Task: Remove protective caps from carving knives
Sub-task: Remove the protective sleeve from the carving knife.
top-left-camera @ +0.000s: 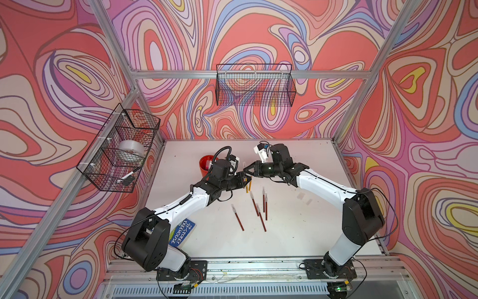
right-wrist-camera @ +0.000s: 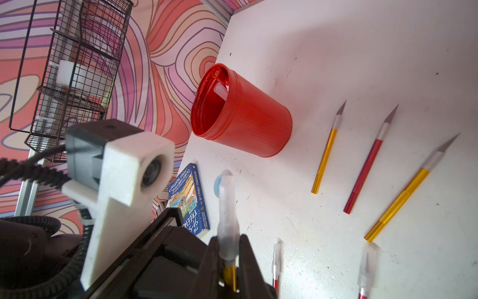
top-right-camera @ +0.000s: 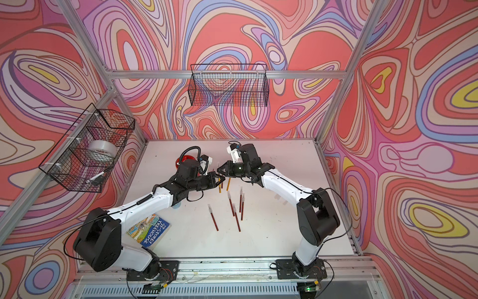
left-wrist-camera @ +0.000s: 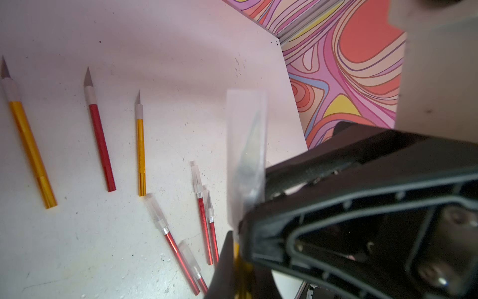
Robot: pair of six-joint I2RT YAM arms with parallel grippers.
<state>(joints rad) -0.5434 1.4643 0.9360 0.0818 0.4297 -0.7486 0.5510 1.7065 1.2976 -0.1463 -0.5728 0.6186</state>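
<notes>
Clamping a capped yellow knife (right-wrist-camera: 229,274), right gripper (right-wrist-camera: 229,242); left gripper (top-left-camera: 247,180) closed on its handle.

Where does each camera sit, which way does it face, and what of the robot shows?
Top views: high at the front, looking down on the table; left arm, right arm whole.
Left wrist: on its arm, faces right wall; left gripper, right gripper.
Right wrist: on its arm, faces left wall, red cup, book; right gripper, left wrist camera.
Shared by wrists: capped yellow knife, three bare knives.
</notes>
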